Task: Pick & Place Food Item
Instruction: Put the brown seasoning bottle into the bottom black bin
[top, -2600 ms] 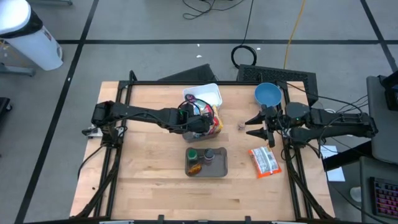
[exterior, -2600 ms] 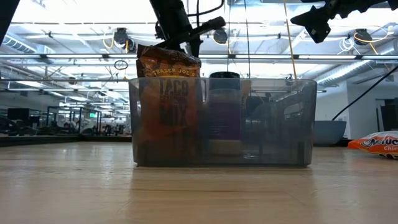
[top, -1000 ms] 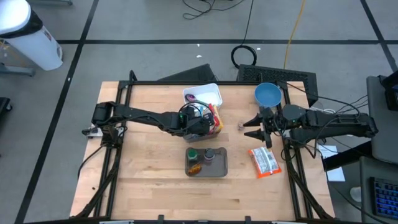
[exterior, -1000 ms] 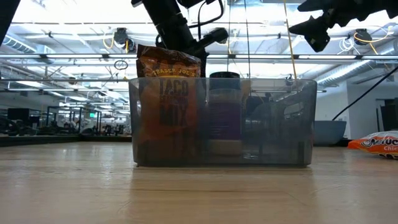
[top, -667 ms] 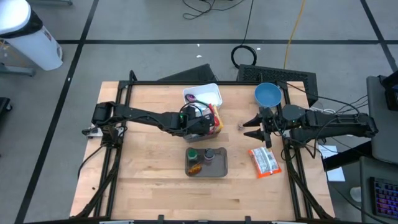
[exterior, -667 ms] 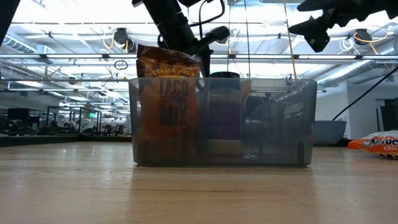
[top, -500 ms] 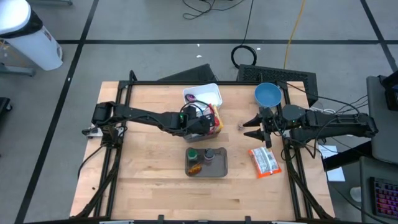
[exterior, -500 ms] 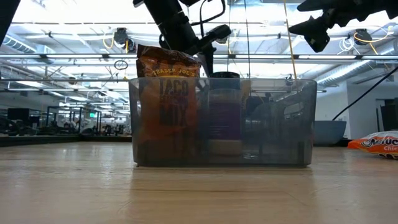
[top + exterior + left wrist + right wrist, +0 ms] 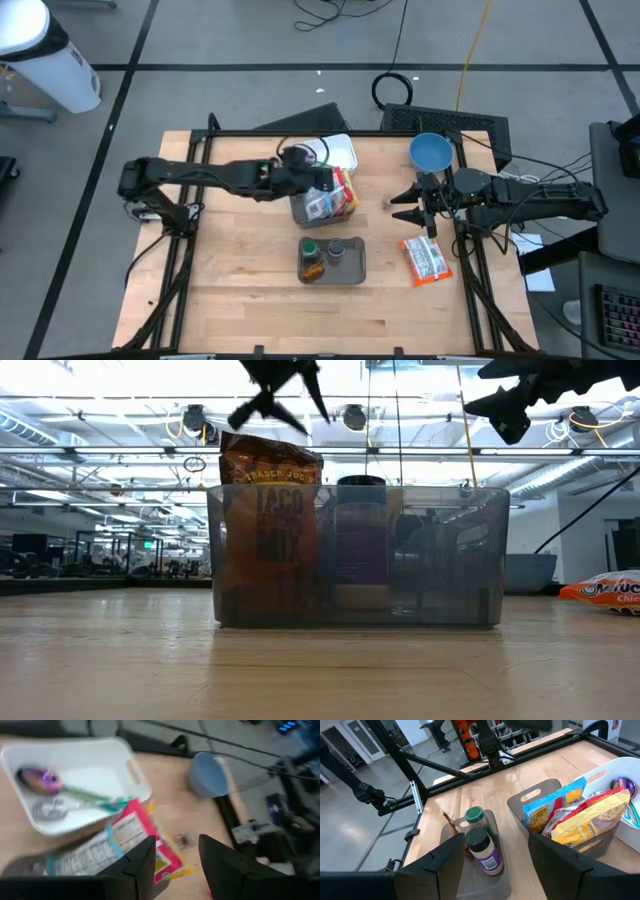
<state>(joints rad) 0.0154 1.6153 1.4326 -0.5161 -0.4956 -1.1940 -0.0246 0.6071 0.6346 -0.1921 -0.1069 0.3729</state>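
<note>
The left claw [image 9: 326, 180] hangs empty above the grey bin [image 9: 300, 212] at mid-bench, its fingers apart, with red, yellow and blue snack packets [image 9: 338, 196] standing in the bin under it. Just beyond lies a white tray [image 9: 340, 150] with cutlery. Nearer the front sits a smoky tub [image 9: 355, 262] holding a taco seasoning pouch [image 9: 268, 510] and two jars [image 9: 323, 254]. Further right, the right claw [image 9: 399, 206] hovers with its fingers spread, holding nothing, beside the blue bowl [image 9: 431, 152]. The orange snack bag [image 9: 424, 259] lies flat on the bench [image 9: 235, 260] near the right edge, apparently the next item. It looks light, soft and crinkly, probably slippery film with fragile contents; a pinch across one sealed end seam seems safest.
</note>
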